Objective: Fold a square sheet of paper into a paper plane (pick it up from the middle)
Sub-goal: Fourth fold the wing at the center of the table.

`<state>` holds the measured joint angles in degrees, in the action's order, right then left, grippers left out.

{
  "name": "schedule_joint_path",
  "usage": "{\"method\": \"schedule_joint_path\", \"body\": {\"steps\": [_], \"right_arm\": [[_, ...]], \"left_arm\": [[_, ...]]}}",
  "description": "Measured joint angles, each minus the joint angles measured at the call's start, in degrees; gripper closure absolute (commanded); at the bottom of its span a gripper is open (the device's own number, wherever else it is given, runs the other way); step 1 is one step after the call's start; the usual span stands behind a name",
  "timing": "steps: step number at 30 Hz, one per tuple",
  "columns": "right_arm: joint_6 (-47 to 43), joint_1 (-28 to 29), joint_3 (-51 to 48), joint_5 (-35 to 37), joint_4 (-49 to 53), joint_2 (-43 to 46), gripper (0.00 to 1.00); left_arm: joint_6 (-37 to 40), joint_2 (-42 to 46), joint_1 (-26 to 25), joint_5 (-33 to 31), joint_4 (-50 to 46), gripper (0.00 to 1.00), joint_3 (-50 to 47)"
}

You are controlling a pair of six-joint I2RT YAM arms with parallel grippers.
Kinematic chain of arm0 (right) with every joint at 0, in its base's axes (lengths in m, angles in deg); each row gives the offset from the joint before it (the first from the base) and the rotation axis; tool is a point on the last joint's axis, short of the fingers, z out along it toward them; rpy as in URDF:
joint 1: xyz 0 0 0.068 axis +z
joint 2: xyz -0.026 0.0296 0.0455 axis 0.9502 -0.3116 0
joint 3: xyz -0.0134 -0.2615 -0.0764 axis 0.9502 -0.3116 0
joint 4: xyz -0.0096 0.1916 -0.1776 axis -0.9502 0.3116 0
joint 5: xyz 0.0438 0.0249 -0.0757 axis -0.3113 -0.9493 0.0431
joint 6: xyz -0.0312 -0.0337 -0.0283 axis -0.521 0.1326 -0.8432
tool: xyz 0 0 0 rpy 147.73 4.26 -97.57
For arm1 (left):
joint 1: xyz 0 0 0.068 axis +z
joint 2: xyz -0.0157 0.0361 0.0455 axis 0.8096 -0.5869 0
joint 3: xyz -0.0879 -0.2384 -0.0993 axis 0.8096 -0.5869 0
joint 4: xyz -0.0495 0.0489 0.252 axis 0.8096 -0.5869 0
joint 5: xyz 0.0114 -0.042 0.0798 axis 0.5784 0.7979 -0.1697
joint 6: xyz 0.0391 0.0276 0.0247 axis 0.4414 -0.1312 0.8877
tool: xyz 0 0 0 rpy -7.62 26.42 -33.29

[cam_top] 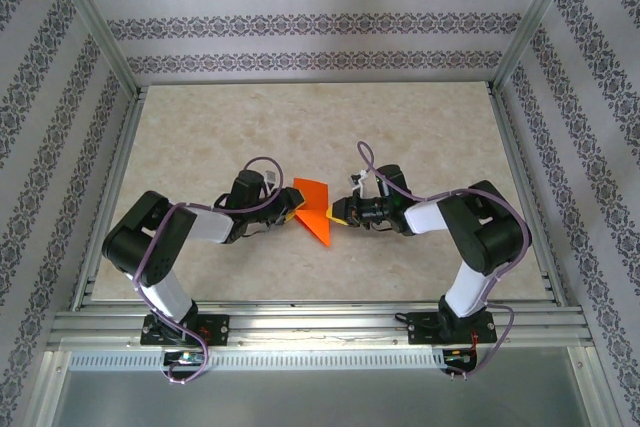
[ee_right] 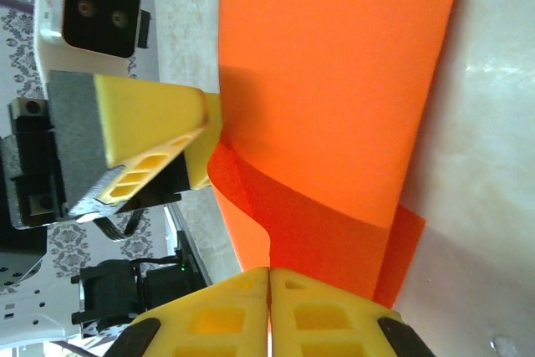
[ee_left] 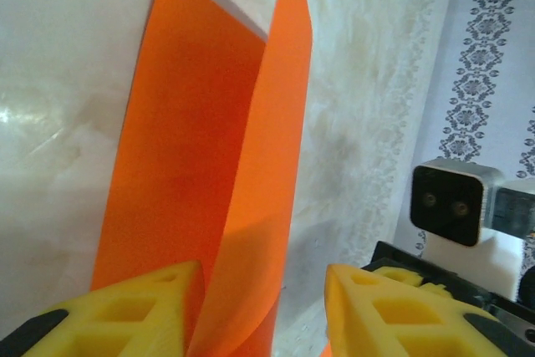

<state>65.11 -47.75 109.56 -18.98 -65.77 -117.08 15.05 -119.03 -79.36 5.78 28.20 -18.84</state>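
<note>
a pale marbled table (cam_top: 420, 137) carries the square sheet of paper (cam_top: 312, 209), part-folded, near its middle.

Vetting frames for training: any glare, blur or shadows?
Top external: even light, sharp, only soft shadows. Left wrist: orange paper sharp, shadowed inside its fold; glare on table at left. Right wrist: fold shadow across paper, table glare at right.

The left arm (cam_top: 160, 247) and right arm (cam_top: 480, 232) share white tubular links, chunky black joint housings and looping purple cables (cam_top: 262, 159); yellow hollow-celled plastic fingertips (ee_right: 221, 311) cap black gripper bodies
</note>
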Motion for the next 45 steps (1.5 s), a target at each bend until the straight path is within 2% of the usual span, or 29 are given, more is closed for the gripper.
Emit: {"method": "schedule_joint_path", "body": {"steps": [5, 8, 27, 28, 29, 31, 34, 37, 40, 45], "right_arm": [[-0.2, 0.0, -0.4, 1.2, 0.5, -0.1, 0.9], [-0.4, 0.0, -0.6, 1.6, 0.9, -0.1, 0.94], [-0.6, 0.0, -1.0, 2.6, 2.9, -0.1, 0.91], [-0.6, 0.0, -1.0, 2.6, 2.9, -0.1, 0.9], [-0.6, 0.0, -1.0, 2.6, 2.9, 0.0, 0.88], [-0.7, 0.0, -1.2, 3.1, 3.3, 0.5, 0.8], [-1.7, 0.0, -2.2, 4.9, 5.4, 3.6, 0.75], [-4.9, 0.2, -2.4, 10.1, 11.2, 10.2, 0.64], [-11.0, 2.9, -2.4, 19.6, 18.2, 18.3, 0.57], [-24.8, 15.7, -4.6, 38.5, 21.4, 29.8, 0.56]], "left_arm": [[-0.3, -0.6, 0.4, 0.5, 2.2, 0.59, 0.0], [-0.4, -1.2, 0.8, 1.1, 2.3, 0.6, 0.0], [0.4, -2.7, 1.4, 2.4, 2.3, 0.93, 1.2], [0.4, -2.7, 1.4, 2.5, 2.3, 0.99, 1.2], [0.5, -2.7, 1.4, 2.6, 2.3, 1.0, 1.2], [0.4, -2.6, 1.4, 2.5, 2.3, 1.0, 1.2], [0.4, -1.9, 1.4, 1.9, 2.3, 1.0, 1.0], [0.5, 1.1, 1.4, -0.4, 1.5, 1.0, 0.2], [0.6, 5.5, 0.8, -4.2, 0.0, 1.0, -0.3], [0.7, 10.5, -1.8, -11.3, -1.9, 1.0, -1.5]]}}
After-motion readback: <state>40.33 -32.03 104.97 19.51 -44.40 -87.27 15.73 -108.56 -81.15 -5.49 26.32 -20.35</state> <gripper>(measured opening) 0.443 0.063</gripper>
